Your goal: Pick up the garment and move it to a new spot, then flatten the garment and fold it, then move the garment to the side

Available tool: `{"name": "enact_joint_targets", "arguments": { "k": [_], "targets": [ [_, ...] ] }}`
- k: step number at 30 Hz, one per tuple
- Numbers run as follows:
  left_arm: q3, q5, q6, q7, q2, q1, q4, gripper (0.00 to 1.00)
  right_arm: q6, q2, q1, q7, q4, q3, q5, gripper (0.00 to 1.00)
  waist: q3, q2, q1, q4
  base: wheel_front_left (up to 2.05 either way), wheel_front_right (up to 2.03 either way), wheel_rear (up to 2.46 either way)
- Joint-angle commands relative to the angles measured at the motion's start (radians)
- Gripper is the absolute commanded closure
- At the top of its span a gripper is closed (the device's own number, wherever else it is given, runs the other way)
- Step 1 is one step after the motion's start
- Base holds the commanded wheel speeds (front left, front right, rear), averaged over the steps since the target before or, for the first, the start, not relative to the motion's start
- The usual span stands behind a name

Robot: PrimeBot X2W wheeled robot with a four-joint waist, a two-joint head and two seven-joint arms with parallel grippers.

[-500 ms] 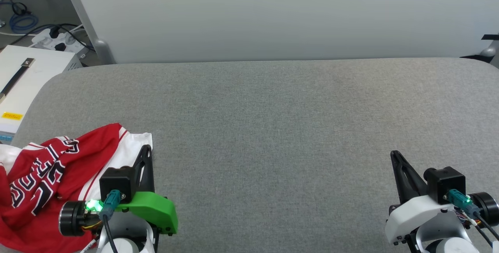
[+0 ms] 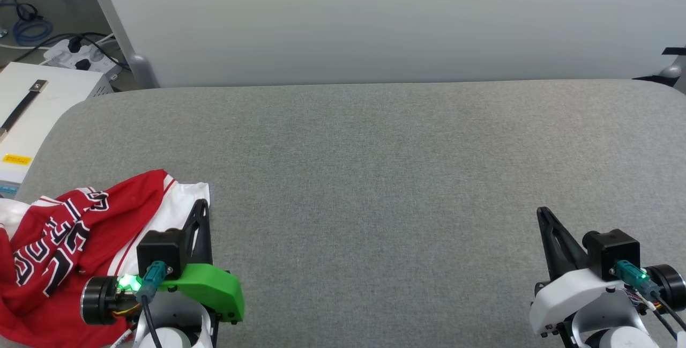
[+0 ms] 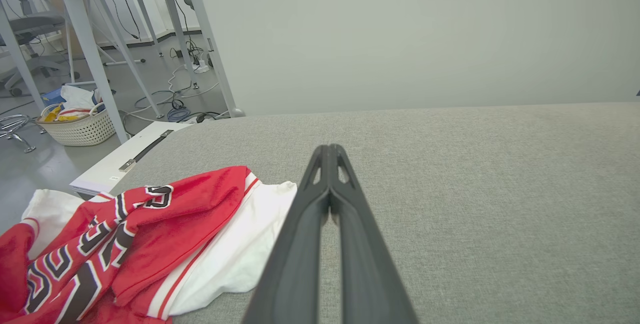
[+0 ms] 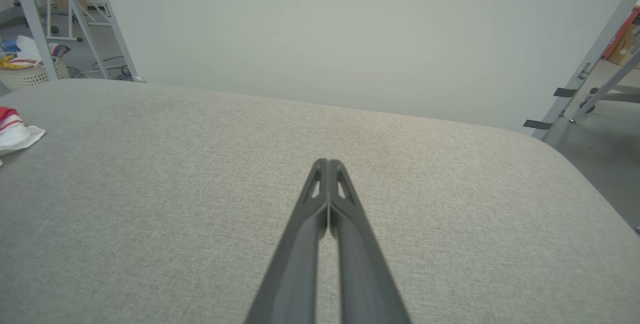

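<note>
Garment [image 2: 64, 241] lies beside closed, empty left claw [image 2: 202, 204]; right claw [image 2: 542, 211] likewise; white basket [image 3: 82, 132] holds clutter [image 3: 74, 100].

Laboratory: grey fabric-topped bench [image 2: 375, 149], pale partition panel [image 2: 375, 15], loose floor cables [image 2: 32, 29], white power strip [image 2: 75, 53], grey metal frame legs [image 3: 87, 49].

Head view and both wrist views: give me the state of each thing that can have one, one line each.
garment: crumpled in a heap, unfolded, lying at the near left corner of the table, not gripped.
left gripper: jaws shut, empty, beside the garment's white sleeve.
right gripper: jaws shut, empty, at the table's right side, far from the garment.
</note>
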Motion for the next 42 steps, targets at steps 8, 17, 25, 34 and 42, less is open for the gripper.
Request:
{"name": "enact_joint_targets", "arguments": {
  "k": [8,17,25,34,42],
  "targets": [
    [0.0,0.0,0.0,0.0,0.0,0.0,0.0,1.0,0.0,0.0,0.0,0.0,0.0,0.0,0.0,1.0,0.0,0.0,0.0,0.0,0.0,0.0,0.0],
    [-0.008,-0.018,-0.004,-0.016,0.0,-0.002,0.003,0.0,0.0,-0.001,-0.001,-0.014,0.007,0.005,0.024,0.0,0.0,0.0,0.0,0.0,0.0,0.0,0.0],
    [-0.016,-0.032,-0.007,-0.032,0.0,-0.004,0.008,0.0,0.0,-0.001,-0.002,-0.031,0.012,0.008,0.051,0.0,0.001,0.0,0.0,-0.002,0.0,0.0,0.0],
    [-0.023,-0.049,-0.013,-0.051,-0.001,-0.006,0.02,0.0,0.0,-0.001,-0.004,-0.05,0.009,0.01,0.08,0.0,0.002,0.0,0.0,-0.006,0.0,0.0,0.0],
    [-0.03,-0.066,-0.018,-0.068,-0.001,-0.01,0.036,0.0,0.0,0.0,-0.005,-0.064,0.0,0.011,0.102,0.0,0.004,0.0,0.0,-0.01,0.0,0.0,0.0]
  ]
}}
